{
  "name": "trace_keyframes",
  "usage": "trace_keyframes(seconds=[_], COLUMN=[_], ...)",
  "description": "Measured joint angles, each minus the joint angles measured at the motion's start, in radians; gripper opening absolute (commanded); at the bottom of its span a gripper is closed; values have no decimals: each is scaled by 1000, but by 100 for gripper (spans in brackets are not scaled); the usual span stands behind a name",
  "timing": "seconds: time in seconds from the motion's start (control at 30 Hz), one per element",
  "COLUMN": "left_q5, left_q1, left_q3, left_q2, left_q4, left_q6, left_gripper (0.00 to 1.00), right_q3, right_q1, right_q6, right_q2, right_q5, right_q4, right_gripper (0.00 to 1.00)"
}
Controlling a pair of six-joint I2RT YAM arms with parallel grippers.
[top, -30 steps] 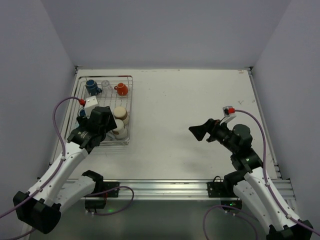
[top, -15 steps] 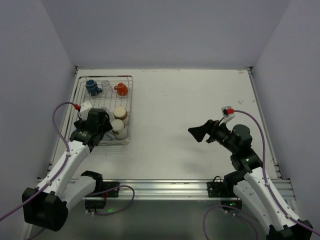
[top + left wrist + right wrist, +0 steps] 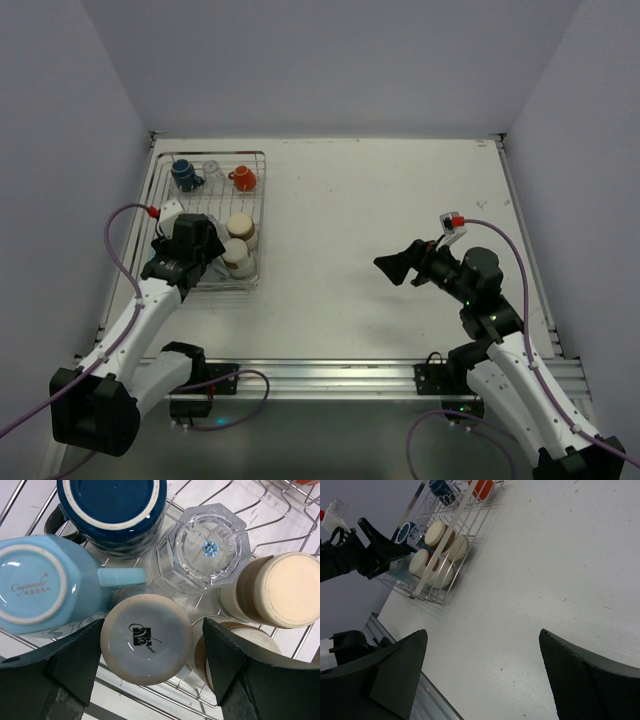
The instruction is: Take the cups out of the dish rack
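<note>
Left claw [image 3: 150, 655] is spread wide, its matte black fingers either side of an upside-down grey cup [image 3: 145, 630] with a round, smooth glazed base and a black logo on it. Can't tell if the pads actually touch it. Just past the claw there's a faceted clear glass [image 3: 207, 547] and a glossy dark blue mug [image 3: 112, 505] with a pale foot ring. Off the left finger is a light blue mug [image 3: 32, 582] with angular sides and a stubby handle. By the right finger are two cream-bottomed cups [image 3: 282, 590] with brownish sides. All sit bottom-up in the silver wire dish rack [image 3: 280, 500]. Right claw [image 3: 485, 670] is spread too, over the speckled white table [image 3: 545, 580], well apart from the rack
</note>
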Motion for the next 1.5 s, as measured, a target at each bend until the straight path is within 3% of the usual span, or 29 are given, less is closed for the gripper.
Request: trace_keyframes(seconds=[0.27, 0.47, 0.6, 0.7, 0.77, 0.87, 1.07, 1.27, 1.5], left_q5=[-10, -12, -6, 0, 4, 4, 11, 12, 15], left_q1=[3, 3, 3, 3, 3, 3, 3, 3, 3], left_q3=[0, -5, -18, -29, -34, -34, -34, -34, -20], left_q2=[28, 34, 47, 58, 58, 51, 30, -13, -95], left_q4=[20, 23, 25, 26, 24, 25, 16, 9, -21], left_q6=[0, 0, 0, -5, -8, -7, -6, 11, 37], left_gripper=[74, 75, 80, 78, 72, 51, 33, 20, 13], right_q3=[0, 0, 0, 0, 0, -1, -8, -10, -10], right_q1=[0, 0, 0, 0, 0, 0, 0, 0, 9], right_q6=[0, 0, 0, 0, 0, 0, 0, 0, 16], right_q2=[0, 0, 0, 0, 0, 0, 0, 7, 29], right_q5=[-4, -4, -4, -4, -4, -4, -5, -6, -15], right_q4=[5, 7, 10, 10, 10, 10, 14, 18, 35], right_gripper=[95, 95, 95, 95, 95, 95, 95, 95, 94])
